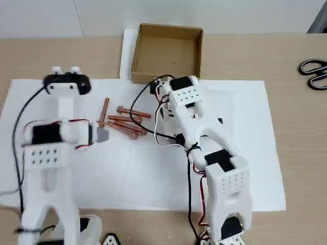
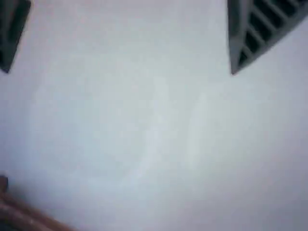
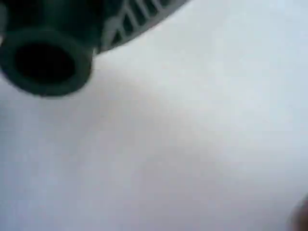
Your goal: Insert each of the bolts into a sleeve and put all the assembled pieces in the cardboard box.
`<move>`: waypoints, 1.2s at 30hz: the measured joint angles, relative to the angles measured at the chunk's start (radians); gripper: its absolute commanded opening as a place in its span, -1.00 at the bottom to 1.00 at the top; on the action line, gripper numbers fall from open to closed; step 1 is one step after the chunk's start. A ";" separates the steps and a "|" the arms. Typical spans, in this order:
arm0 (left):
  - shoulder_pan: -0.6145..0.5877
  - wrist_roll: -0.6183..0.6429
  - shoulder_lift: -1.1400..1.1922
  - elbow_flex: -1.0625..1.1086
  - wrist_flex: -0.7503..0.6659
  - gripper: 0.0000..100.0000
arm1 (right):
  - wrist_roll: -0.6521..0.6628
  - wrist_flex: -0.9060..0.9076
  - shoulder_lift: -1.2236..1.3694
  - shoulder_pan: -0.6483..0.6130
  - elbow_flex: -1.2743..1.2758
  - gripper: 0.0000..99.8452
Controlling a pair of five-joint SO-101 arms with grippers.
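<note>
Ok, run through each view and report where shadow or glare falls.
High view: even light, only soft shadows on the white paper close beside the arms, no glare. Left wrist view: faint pale streaks of sheen across the paper's middle. Right wrist view: a dim shadow spreads over the paper outward from the dark sleeve.

Bright, even light; soft shadows (faint ones) fall on the white paper (image 1: 133, 173).

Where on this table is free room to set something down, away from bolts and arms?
Free: the white sheet between left arm and right arm, below the bolts; the sheet right of the right arm, toward the scissors. Crowded: around the bolts and before the cardboard box.
</note>
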 measured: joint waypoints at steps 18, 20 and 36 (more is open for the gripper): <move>0.244 0.598 0.832 -0.712 0.006 -0.49 | 0.071 0.041 -0.144 0.048 -0.032 -0.97; 0.259 0.626 0.885 -0.727 -0.034 -0.57 | 0.071 0.043 -0.144 0.048 -0.032 -0.97; 0.256 0.862 1.117 -0.901 -0.086 -0.70 | 0.071 0.051 -0.144 0.048 -0.032 -0.97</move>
